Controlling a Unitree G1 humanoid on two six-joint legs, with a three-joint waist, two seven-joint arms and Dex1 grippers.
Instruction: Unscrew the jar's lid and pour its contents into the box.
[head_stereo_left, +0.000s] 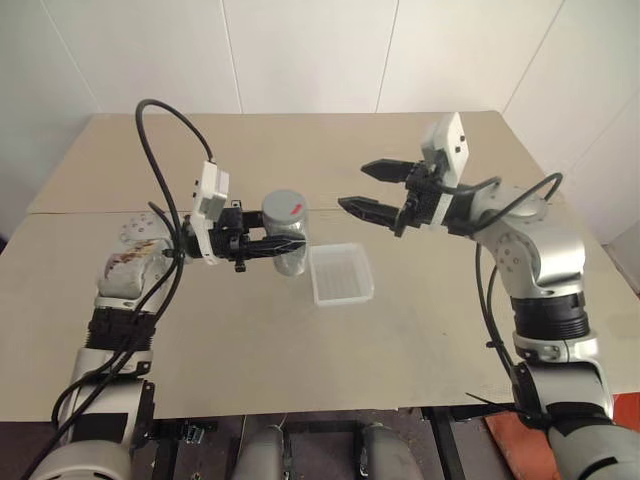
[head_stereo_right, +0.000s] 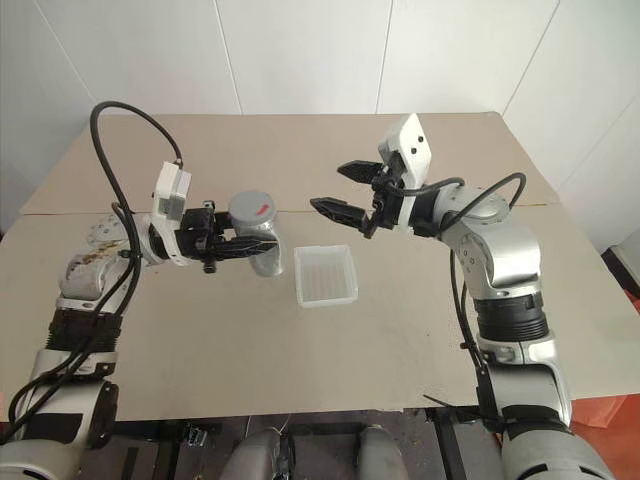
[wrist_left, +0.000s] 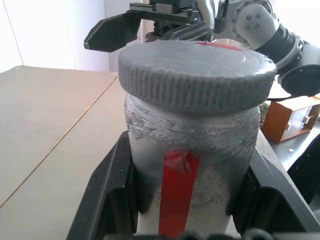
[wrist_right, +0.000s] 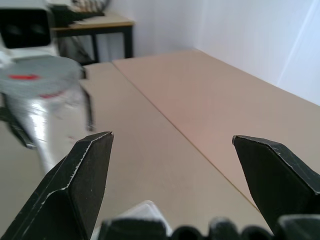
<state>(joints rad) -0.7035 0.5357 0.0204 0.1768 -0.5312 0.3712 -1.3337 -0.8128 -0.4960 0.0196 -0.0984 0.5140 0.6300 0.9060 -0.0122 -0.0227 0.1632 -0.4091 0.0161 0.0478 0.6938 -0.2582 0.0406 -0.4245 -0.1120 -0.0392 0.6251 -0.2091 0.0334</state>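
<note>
While the left end effector (head_stereo_left: 282, 247) clamps the jar (head_stereo_left: 288, 246) by its body, fingers pressed to both sides of the glass, the jar stands upright & lifted off the tabletop (head_stereo_left: 250, 330), w/ the lid (head_stereo_left: 286, 206) on top of it. Landmark = the box (head_stereo_left: 341, 274): it sits flat on the tabletop, open side up, ribbed bottom visible. The jar hangs just beside the box on its left side, not touching it. In the left wrist view the jar's red stripe (wrist_left: 176, 192) runs down the side facing the camera; a red mark also shows on top of the lid. The contents can't be made out through the glass.

The right end effector (head_stereo_left: 352, 186) hovers above & slightly right of the box, fingers spread wide apart w/ nothing between them, pointing across toward the jar. A gap separates it from the lid, no contact. In the right wrist view the jar shows off to one side, beyond one finger (wrist_right: 82, 177)
</note>
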